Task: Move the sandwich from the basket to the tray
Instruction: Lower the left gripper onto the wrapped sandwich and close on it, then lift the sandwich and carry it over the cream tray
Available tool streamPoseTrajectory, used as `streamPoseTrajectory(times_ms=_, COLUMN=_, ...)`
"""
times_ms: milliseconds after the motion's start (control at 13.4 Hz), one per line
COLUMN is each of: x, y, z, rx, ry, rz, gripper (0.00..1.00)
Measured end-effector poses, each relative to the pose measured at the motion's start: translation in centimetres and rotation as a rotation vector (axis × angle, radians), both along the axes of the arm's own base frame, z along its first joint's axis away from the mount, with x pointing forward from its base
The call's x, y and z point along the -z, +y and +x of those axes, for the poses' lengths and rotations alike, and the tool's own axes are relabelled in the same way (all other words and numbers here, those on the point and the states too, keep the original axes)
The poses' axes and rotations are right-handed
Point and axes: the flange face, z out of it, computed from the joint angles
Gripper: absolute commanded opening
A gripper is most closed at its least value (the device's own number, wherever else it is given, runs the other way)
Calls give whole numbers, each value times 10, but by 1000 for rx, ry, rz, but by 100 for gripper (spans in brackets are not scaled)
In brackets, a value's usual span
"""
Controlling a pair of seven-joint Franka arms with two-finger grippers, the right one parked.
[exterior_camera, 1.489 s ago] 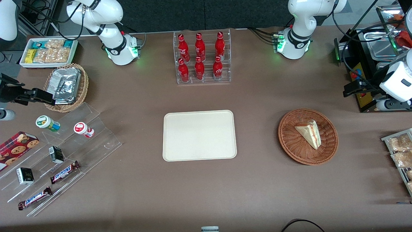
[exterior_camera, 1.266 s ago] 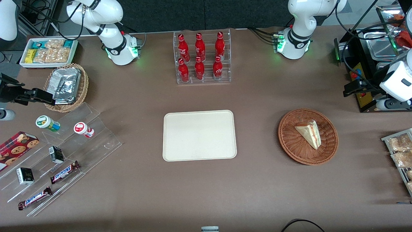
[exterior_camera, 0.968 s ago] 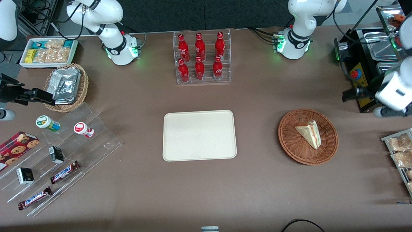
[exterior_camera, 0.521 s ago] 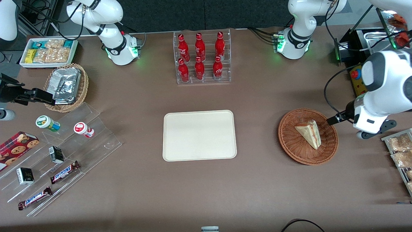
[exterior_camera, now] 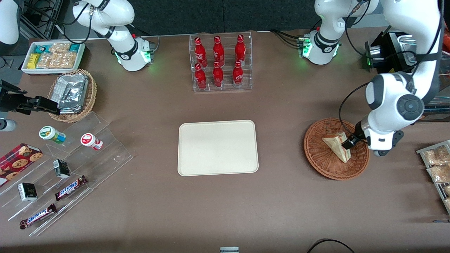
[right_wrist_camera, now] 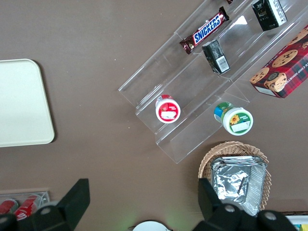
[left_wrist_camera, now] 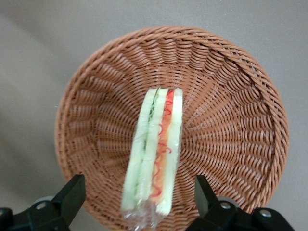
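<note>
The sandwich (exterior_camera: pixel 335 144), a pale wedge with red and green filling, lies in the reddish-brown wicker basket (exterior_camera: pixel 323 165). The cream tray (exterior_camera: pixel 218 147) sits at the table's middle with nothing on it, toward the parked arm from the basket. My left gripper (exterior_camera: pixel 349 143) hovers over the basket at the sandwich's wide end. In the left wrist view the gripper (left_wrist_camera: pixel 138 197) is open, its black fingers (left_wrist_camera: pixel 72 195) standing wide on either side of the wrapped sandwich (left_wrist_camera: pixel 155 149), apart from it. The basket (left_wrist_camera: pixel 231 120) fills that view. The tray's corner shows in the right wrist view (right_wrist_camera: pixel 21 103).
A clear rack of red bottles (exterior_camera: pixel 220 63) stands farther from the camera than the tray. A wire rack of snack packets (exterior_camera: pixel 437 168) and a black machine (exterior_camera: pixel 390 52) sit at the working arm's end. Acrylic steps with snacks (exterior_camera: pixel 70 165) and a tan basket (exterior_camera: pixel 74 95) lie toward the parked arm's end.
The left arm has swung in from the working arm's end of the table and come down over the basket. Its gripper is now still above the sandwich's wide end. The sandwich has not moved.
</note>
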Motion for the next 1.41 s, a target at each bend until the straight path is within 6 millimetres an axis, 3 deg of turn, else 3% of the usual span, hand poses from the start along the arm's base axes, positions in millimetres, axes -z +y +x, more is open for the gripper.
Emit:
streamPoseTrajectory(times_ms=298, x=39, y=-21, z=-9, rx=7, ry=15, rz=1, gripper=99)
streamPoseTrajectory(times_ms=372, x=47, y=-21, z=-15, rx=7, ry=17, rz=1, gripper=87)
streamPoseTrajectory(times_ms=521, x=56, y=-19, z=-22, rx=4, ry=27, rz=2, gripper=6)
streamPoseTrajectory(times_ms=596, x=56, y=-17, z=-22, rx=1, ry=27, rz=2, gripper=0)
streamPoseTrajectory(times_ms=819, x=45, y=-16, z=-13, rx=-2, ry=14, rz=2, gripper=0)
streamPoseTrajectory(times_ms=968, x=20, y=-20, z=-1, rx=2, ry=66, rz=9, gripper=0)
streamPoseTrajectory(times_ms=1117, x=-28, y=-34, z=16, rx=23, ry=127, rz=19, gripper=0)
streamPoseTrajectory(times_ms=1266, x=-86, y=-66, z=27, rx=70, ry=148, rz=26, gripper=0)
streamPoseTrajectory(times_ms=1415, x=-132, y=-116, z=29, rx=146, ry=118, rz=23, gripper=0)
